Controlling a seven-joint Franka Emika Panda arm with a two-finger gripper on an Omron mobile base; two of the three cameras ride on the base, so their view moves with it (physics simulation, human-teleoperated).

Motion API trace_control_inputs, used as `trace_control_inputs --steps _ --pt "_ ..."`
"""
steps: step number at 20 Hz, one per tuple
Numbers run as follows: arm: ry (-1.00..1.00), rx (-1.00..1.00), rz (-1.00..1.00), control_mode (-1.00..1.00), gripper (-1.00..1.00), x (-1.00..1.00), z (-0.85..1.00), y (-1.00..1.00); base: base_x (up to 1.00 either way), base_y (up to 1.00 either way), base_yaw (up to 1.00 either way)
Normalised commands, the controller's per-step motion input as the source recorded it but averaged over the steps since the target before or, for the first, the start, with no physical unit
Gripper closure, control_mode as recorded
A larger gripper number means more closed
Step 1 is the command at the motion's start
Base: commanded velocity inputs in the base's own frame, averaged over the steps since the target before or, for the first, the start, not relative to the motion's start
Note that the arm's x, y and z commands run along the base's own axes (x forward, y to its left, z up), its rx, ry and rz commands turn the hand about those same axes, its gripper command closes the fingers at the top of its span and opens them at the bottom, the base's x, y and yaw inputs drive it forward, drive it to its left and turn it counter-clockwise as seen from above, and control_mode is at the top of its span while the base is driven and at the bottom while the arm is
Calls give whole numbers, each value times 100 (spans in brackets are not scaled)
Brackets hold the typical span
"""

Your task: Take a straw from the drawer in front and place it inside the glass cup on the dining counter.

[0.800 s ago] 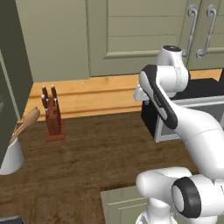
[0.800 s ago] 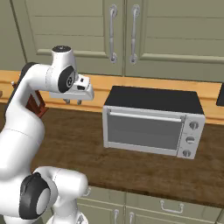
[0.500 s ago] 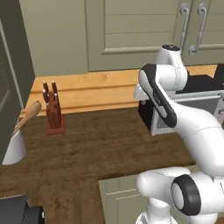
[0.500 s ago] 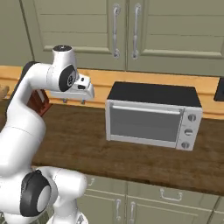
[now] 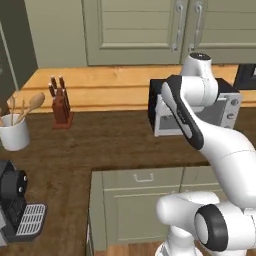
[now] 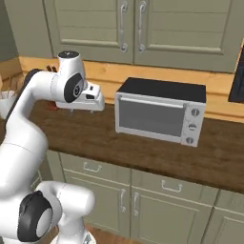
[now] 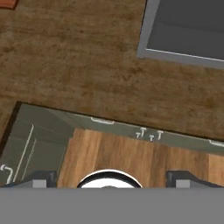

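Prob. hiding the straw: shut drawer [image 5: 143, 177], low down under pincer [image 6: 80, 111], on the cabinet front. Needs a pull on its small handle first. Pincer tips wide apart, nothing in them, ready to grab. Pointing down, high over brown counter [image 5: 100, 145], so free to drop. Grey oven box [image 6: 157, 114] just beside pincer, not touching.

Toaster oven [image 6: 159, 112] on dark countertop [image 5: 105, 145], knife block [image 5: 60, 101] + utensil crock [image 5: 14, 132] to its left.
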Motion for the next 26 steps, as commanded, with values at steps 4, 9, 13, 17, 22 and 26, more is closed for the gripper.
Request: trace_control_inputs --steps 4,9,13,17,22,26 --pt "0 0 0 100 -100 0 0 0 0 -95 63" --pt "0 0 0 100 -100 0 0 0 0 -85 69" --pt "0 0 0 100 -100 0 0 0 0 -80 70" --pt "0 0 0 100 -100 0 0 0 0 -88 66" --pt "0 0 0 100 -100 0 0 0 -3 -87 54" --pt "0 0 0 100 -100 0 0 0 -5 -75 47"
